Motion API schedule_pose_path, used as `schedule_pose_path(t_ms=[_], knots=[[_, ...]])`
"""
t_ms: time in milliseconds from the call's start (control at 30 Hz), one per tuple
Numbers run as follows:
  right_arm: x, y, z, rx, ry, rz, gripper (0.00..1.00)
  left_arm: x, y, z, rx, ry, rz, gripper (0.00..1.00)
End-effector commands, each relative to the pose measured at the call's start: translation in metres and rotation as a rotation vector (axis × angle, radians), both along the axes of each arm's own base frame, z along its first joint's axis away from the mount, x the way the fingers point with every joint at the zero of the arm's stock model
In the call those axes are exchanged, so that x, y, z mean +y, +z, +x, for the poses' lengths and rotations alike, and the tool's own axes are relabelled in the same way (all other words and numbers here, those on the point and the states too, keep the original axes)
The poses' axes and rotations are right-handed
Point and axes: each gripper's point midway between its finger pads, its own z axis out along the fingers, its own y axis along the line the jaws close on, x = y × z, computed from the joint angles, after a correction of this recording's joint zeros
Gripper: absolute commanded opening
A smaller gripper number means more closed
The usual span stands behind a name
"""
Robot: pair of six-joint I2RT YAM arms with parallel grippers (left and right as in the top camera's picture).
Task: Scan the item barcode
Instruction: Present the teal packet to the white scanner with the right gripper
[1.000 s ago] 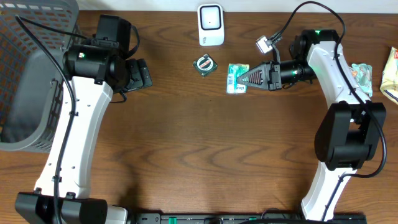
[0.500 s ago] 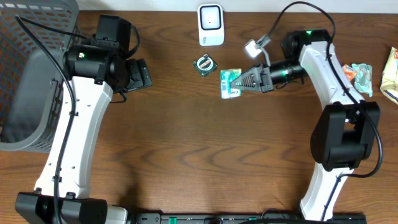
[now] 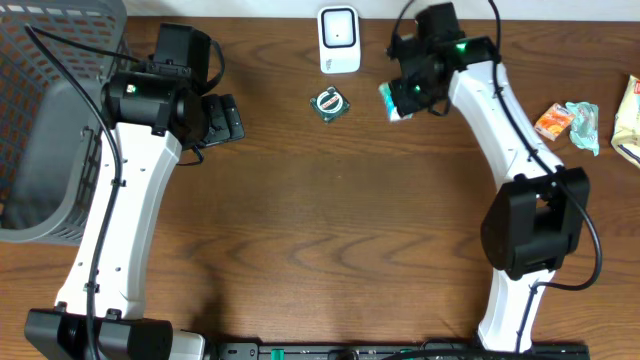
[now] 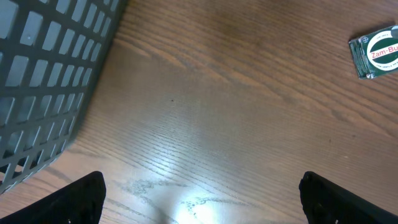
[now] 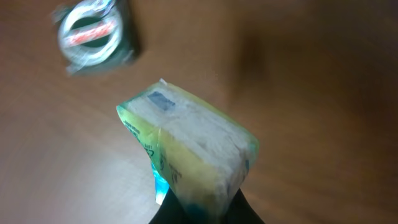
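The item, a green, white and yellow packet [image 3: 392,101] [image 5: 189,149], is pinched at its lower end by my right gripper [image 3: 408,92] [image 5: 205,210], which is shut on it and holds it off the table. It hangs just right of the white scanner [image 3: 339,40] at the back edge. No barcode is readable on the blurred packet. My left gripper [image 3: 226,118] [image 4: 202,205] stands wide open over bare wood at the left, with nothing between its fingers [image 4: 74,198].
A small green round-labelled tin [image 3: 329,104] [image 4: 377,51] [image 5: 94,36] lies below the scanner. A grey mesh basket [image 3: 40,120] [image 4: 43,74] fills the left side. An orange packet [image 3: 552,120], a teal wrapper [image 3: 583,122] and a yellow packet [image 3: 628,120] lie at the far right.
My right arm has swung down and back with the packet, carrying it toward the scanner. The left arm has not moved.
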Motion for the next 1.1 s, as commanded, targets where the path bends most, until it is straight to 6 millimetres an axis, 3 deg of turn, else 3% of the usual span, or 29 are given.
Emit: schedule_pose_path(t_ms=[0, 300, 500, 700, 833, 1067], knots=[[-0.012, 0.024, 0.026, -0.177, -0.086, -0.207, 0.01, 0.003, 0.005, 0.0, -0.013, -0.002, 0.014, 0.98], [0.018, 0.063, 0.084, -0.429, -0.071, -0.145, 0.01, 0.003, 0.005, 0.0, -0.014, -0.002, 0.014, 0.98], [0.052, 0.095, 0.127, -0.695, 0.156, -0.167, 0.01, 0.003, 0.005, 0.0, -0.013, -0.002, 0.014, 0.98], [0.074, 0.083, 0.153, -0.835, 0.312, -0.278, 0.01, 0.003, 0.005, 0.0, -0.013, -0.002, 0.014, 0.98], [0.083, 0.073, 0.167, -0.896, 0.315, -0.287, 0.01, 0.003, 0.005, 0.0, -0.013, -0.002, 0.014, 0.97], [0.102, 0.077, 0.169, -0.961, 0.38, -0.256, 0.01, 0.003, 0.005, 0.0, -0.013, -0.002, 0.014, 0.98]])
